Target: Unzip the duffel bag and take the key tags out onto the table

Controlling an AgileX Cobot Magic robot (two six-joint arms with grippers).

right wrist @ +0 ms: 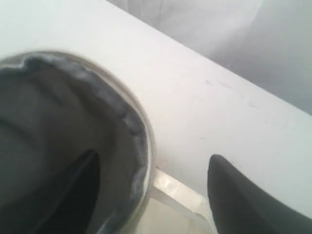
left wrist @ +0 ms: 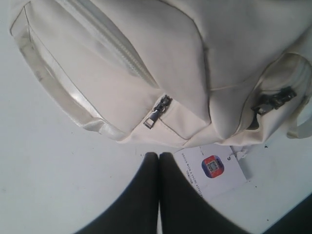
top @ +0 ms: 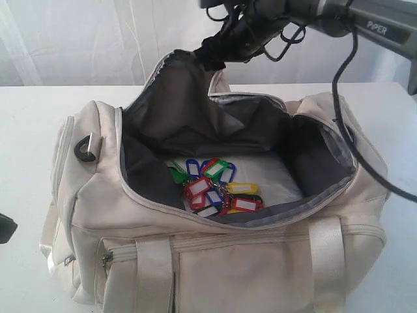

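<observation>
Inside the large cream fabric duffel bag [top: 260,261], unzipped on the broad white table [top: 39,104], the bunch of red, blue, yellow and green plastic key tags [top: 215,189] lies on the grey lining, its long axis running ten to four o'clock. My right gripper [top: 215,57] hangs at the opening's twelve o'clock, fingers spread wide astride the raised flap's rim [right wrist: 141,146], clamping nothing. The tags sit below, at its six o'clock, so it looks the nearer arm. My left gripper [left wrist: 159,157], pressed shut and empty, sits outside the bag's nine o'clock end.
</observation>
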